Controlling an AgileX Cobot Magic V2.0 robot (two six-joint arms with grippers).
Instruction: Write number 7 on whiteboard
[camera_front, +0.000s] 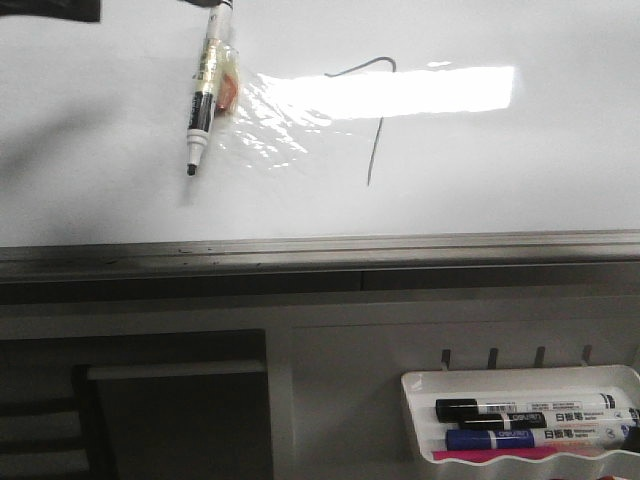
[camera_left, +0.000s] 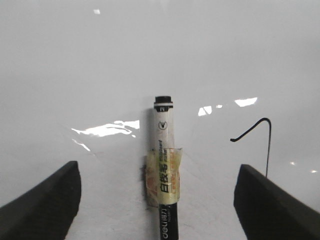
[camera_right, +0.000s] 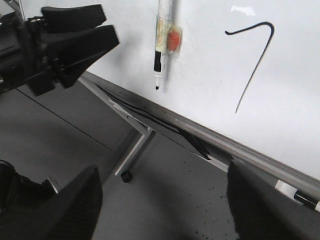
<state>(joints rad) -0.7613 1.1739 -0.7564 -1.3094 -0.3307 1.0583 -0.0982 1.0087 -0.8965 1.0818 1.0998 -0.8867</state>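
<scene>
Left gripper (camera_left: 157, 200) is wide open around the marker (camera_front: 208, 85), not grasping. Right gripper (camera_right: 160, 200) is open too. On the whiteboard (camera_front: 520, 180), the 7 (camera_front: 372, 110) looks finished.

A: Where does the front camera sit?
B: It faces the whiteboard (camera_front: 120, 190) head-on and fairly near, taking in the grey lower frame and the marker tray (camera_front: 520, 385) beneath it.

A: And the left wrist camera?
B: Very near the board, looking along the marker (camera_left: 164, 165) that stands between the left gripper's (camera_left: 160, 200) spread fingers, with the number 7 (camera_left: 265, 140) just to one side.

A: The right wrist one?
B: Farther back and slanted, past the right gripper's (camera_right: 165, 200) fingers, catching the board's lower edge, the floor and the left arm.

A: What do they share?
B: All three show the marker and the drawn 7.
</scene>
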